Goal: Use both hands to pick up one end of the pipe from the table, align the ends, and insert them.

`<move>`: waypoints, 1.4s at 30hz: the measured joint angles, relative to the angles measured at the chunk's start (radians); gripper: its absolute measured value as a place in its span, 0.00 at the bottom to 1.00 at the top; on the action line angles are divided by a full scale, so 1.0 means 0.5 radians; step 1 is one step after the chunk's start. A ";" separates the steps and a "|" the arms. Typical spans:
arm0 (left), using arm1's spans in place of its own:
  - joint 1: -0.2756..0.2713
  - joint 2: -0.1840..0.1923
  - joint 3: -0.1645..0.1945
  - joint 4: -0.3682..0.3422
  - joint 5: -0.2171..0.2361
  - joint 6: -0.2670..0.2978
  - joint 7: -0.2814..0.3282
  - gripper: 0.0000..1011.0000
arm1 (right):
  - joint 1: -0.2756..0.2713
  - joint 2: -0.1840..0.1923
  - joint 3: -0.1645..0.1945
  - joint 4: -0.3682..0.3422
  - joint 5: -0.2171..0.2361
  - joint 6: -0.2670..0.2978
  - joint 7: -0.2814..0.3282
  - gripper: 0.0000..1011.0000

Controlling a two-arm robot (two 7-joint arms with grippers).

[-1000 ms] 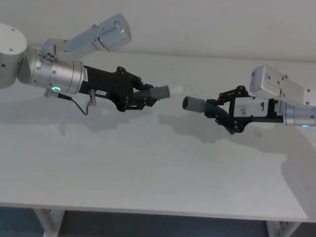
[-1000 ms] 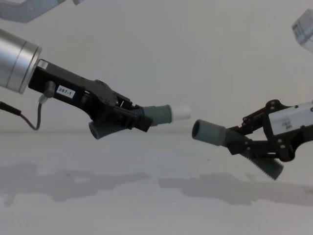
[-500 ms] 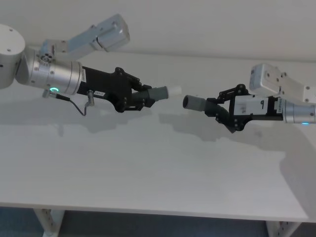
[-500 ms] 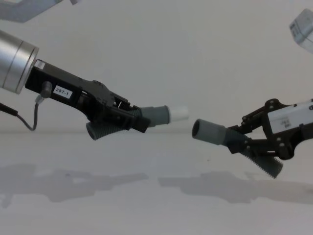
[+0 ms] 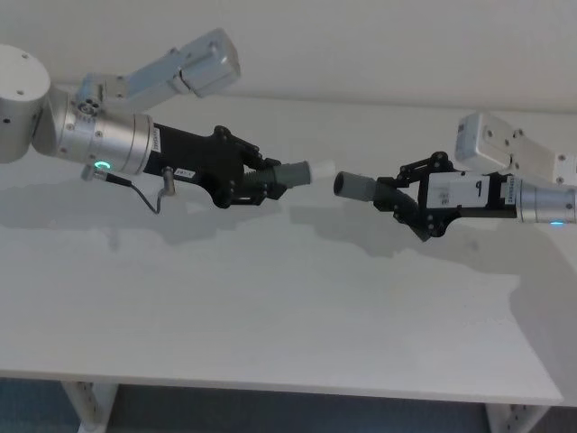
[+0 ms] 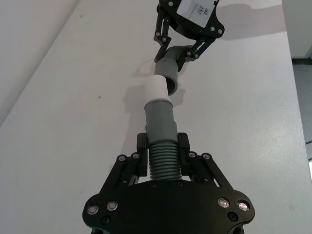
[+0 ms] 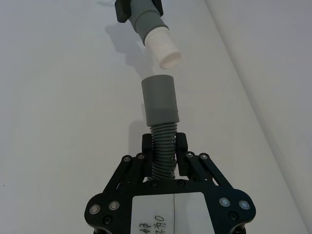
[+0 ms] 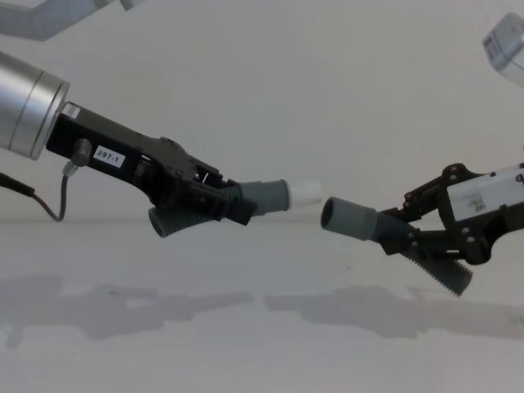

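Both pipe pieces hang above the white table point(image 5: 270, 316), facing each other. My left gripper point(image 5: 259, 181) is shut on the ribbed part of the piece with the white tip point(image 5: 321, 170). Its grey cuff point(image 8: 266, 196) points right. My right gripper point(image 5: 404, 198) is shut on the ribs of the other piece, whose open grey cuff point(image 5: 354, 187) points left. In the chest view the white tip point(image 8: 307, 193) sits slightly above the cuff mouth point(image 8: 336, 215), a small gap apart. In the left wrist view the white tip point(image 6: 158, 88) stands close before the open cuff point(image 6: 170, 74); in the right wrist view the tip point(image 7: 164, 48) lies off the cuff's point(image 7: 158, 100) axis.
A plain wall rises behind the table. The table's front edge point(image 5: 270, 383) runs along the bottom of the head view, with its legs below. Shadows of both arms lie on the table under the pipes.
My left gripper drew back a little, then moved right again; the white tip now stands slightly closer to the open cuff. The right gripper has hardly moved.
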 joint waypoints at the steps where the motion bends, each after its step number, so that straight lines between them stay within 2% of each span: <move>1: -0.001 -0.001 0.001 0.002 -0.001 -0.001 -0.001 0.34 | 0.001 0.000 0.000 0.001 0.001 0.000 0.000 0.27; 26: -0.010 -0.015 0.022 0.012 -0.016 -0.004 -0.013 0.34 | 0.024 -0.006 0.007 -0.003 0.044 0.002 0.015 0.27; 42: -0.002 -0.007 0.028 -0.018 -0.024 0.013 -0.001 0.34 | 0.024 0.028 0.018 -0.081 0.074 -0.001 0.022 0.27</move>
